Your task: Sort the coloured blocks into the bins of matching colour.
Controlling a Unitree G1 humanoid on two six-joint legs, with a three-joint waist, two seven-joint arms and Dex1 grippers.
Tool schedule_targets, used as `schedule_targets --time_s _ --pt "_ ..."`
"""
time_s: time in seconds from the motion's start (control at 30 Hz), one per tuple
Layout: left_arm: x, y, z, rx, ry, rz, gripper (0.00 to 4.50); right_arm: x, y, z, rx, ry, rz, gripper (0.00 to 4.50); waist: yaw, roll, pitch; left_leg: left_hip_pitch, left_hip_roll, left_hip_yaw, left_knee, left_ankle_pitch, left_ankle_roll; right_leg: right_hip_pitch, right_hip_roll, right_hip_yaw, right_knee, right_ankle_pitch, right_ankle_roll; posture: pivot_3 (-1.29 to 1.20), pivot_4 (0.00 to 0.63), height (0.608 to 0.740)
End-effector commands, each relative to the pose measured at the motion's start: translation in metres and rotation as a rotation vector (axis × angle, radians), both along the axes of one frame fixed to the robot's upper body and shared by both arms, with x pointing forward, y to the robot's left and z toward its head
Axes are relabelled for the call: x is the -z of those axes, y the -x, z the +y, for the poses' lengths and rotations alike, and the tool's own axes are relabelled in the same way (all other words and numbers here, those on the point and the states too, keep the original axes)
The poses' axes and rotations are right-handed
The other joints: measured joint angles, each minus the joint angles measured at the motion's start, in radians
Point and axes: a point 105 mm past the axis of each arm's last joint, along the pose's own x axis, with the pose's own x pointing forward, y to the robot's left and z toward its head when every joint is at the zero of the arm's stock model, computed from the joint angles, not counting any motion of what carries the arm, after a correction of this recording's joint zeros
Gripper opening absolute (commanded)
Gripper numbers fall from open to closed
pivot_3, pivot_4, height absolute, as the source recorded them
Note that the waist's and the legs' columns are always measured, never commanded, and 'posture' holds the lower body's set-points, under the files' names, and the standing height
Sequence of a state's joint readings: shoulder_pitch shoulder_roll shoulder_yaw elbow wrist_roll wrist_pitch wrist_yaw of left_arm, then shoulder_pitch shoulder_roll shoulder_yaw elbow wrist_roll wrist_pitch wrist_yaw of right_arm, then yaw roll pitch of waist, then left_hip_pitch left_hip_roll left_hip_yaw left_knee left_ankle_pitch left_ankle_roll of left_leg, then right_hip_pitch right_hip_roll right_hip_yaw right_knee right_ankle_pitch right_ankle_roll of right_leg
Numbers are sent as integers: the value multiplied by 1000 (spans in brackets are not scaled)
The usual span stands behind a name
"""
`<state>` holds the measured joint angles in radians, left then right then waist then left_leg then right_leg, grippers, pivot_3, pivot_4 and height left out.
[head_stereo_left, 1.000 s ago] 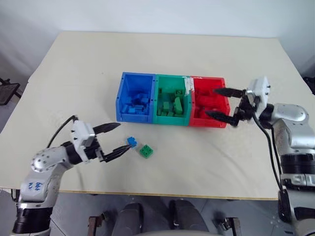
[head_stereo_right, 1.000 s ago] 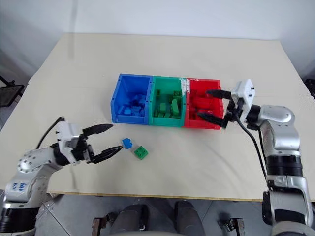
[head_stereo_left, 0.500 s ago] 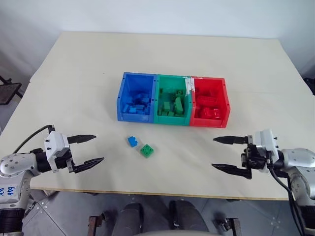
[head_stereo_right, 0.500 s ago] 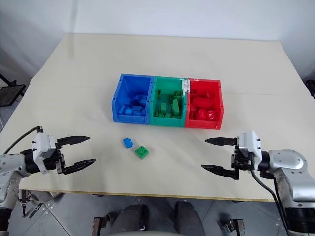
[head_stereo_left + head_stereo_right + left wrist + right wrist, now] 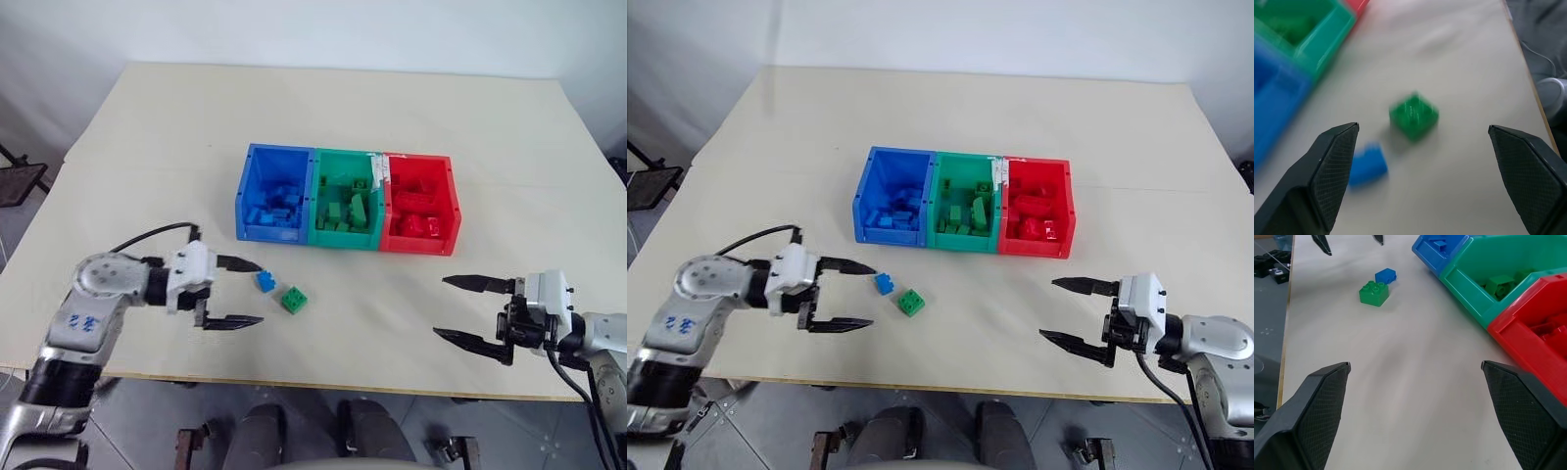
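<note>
With two blocks left on the bench (image 5: 147, 127) before the bins (image 5: 348, 201), the left end effector (image 5: 250, 293) stood wide open and empty just beside the blue block (image 5: 265, 282), the green block (image 5: 292, 300) next to it, so it likely needed to straddle the blue one and close, while the right end effector (image 5: 465, 310) hung open, well apart.

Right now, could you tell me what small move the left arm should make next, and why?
Probably ease the open left gripper forward around the blue block, then close. That block lies on the table nearest its fingertips, beside the green block, both outside the bins.
</note>
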<state>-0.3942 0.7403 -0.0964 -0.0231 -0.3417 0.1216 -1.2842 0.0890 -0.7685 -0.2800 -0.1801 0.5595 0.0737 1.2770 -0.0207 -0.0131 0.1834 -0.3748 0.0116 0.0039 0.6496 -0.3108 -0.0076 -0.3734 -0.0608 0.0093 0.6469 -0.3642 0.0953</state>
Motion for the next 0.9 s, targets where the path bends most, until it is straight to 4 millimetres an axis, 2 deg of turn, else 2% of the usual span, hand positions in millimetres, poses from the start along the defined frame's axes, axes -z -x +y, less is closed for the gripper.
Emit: schedule_targets --time_s 0.03,0.2,0.4,0.5,0.63,0.73,0.9 --pt "12 -9 -16 92 -60 -3 4500 -7 7 8 -26 -20 -8 4483 1 0 0 0 0 0 0 0 0 0 0 0 0 0 0 0 150 740" --pt "29 -22 -28 214 -166 -4 4500 -7 12 12 -32 -19 1 4483 -3 0 0 0 0 1 3 1 -1 0 2 0 2 0 0 0 150 740" --pt "37 -33 -38 290 -214 -6 4500 -7 14 14 -17 -22 -8 4483 2 0 0 0 0 1 6 1 0 0 2 1 5 0 0 0 150 740" --pt "37 -32 -44 326 -195 -10 3965 -7 15 14 -10 -21 -11 4500 5 0 0 -1 0 1 8 1 0 0 2 1 6 0 0 0 150 740" --pt "32 -35 -45 317 -167 -35 2720 -7 16 14 -4 -20 -11 4500 10 0 0 -1 0 1 10 1 0 0 2 1 8 0 0 0 150 740" --pt "18 -39 -42 277 -99 -34 1802 -7 15 12 6 -18 -19 4500 15 -1 0 -1 0 1 12 1 0 0 2 1 10 0 0 0 150 740" --pt "-15 -44 -48 216 90 -30 1513 -14 10 11 53 -69 -59 4500 18 -1 0 -1 0 0 13 1 0 0 1 1 10 0 0 0 150 740"
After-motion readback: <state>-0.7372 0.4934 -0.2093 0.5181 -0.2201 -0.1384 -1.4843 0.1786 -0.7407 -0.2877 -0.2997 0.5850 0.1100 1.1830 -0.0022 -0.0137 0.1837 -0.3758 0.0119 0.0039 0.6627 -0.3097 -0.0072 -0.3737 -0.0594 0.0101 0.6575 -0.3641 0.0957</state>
